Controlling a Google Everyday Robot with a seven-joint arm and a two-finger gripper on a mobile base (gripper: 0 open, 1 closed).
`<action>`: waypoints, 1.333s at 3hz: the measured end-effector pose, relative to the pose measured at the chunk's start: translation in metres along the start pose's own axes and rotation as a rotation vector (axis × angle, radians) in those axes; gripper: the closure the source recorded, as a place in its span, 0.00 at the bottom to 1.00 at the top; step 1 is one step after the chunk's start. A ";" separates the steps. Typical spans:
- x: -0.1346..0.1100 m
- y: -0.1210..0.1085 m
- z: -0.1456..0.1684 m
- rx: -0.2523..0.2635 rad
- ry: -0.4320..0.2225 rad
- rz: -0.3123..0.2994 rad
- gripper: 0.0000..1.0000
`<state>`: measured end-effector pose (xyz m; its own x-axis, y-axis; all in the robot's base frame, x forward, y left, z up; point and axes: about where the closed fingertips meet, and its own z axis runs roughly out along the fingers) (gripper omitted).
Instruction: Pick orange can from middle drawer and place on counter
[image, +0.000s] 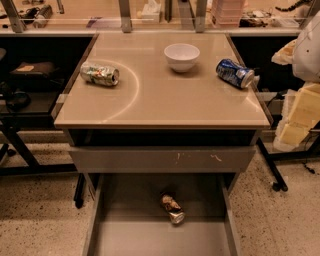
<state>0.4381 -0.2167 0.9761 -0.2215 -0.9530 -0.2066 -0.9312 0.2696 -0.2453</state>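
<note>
You have all the task left: the orange can (172, 208) lies in the middle drawer (125, 235), not on the counter (165, 95), and the gripper (299, 120) hangs at the right, open or closed I cannot tell.

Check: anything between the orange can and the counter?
The grey drawer front lies between the orange can in the middle drawer and the counter edge. The bowl, green-silver can and blue can sit further back. Gripper in view at the right.
</note>
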 end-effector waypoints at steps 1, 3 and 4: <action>0.000 0.000 0.000 0.000 0.000 0.000 0.00; 0.005 0.045 0.032 -0.023 -0.063 -0.035 0.00; 0.009 0.080 0.084 -0.051 -0.140 -0.068 0.00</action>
<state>0.3862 -0.1917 0.8749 -0.1183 -0.9392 -0.3223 -0.9569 0.1946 -0.2157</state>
